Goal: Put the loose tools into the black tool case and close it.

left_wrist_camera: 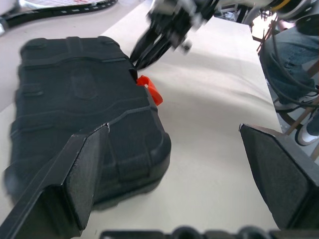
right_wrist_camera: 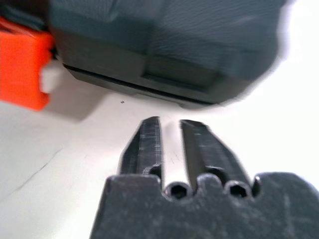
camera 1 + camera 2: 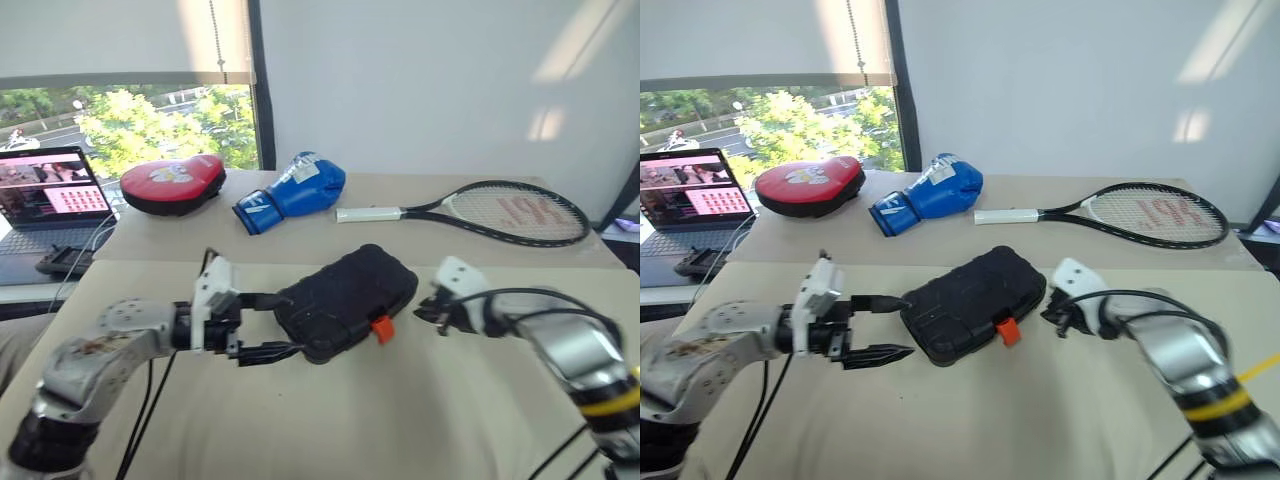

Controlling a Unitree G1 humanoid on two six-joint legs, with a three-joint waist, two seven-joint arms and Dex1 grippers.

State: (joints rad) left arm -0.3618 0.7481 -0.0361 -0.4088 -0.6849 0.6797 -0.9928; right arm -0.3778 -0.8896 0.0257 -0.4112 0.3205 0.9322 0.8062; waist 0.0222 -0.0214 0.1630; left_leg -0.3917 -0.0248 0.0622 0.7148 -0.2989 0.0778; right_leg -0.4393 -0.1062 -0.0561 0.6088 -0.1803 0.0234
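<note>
From the head views, the black tool case (image 3: 345,300) lies shut near the middle of the table (image 3: 330,420), orange latch (image 3: 381,328) on its near right edge, with the left gripper (image 3: 262,324) spread wide at its left end and the right gripper (image 3: 1052,312) just right of it. The left wrist view shows that gripper's fingers (image 1: 75,179) far apart, one beside the case's corner. In the right wrist view the right gripper's fingers (image 2: 144,144) stand a narrow gap apart, empty, just short of the case's edge beside the latch.

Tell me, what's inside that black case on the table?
That cannot be seen: the black case lies shut on the table, lid down, its orange latch sticking out at the front edge. Any tools inside are covered by the lid.
</note>
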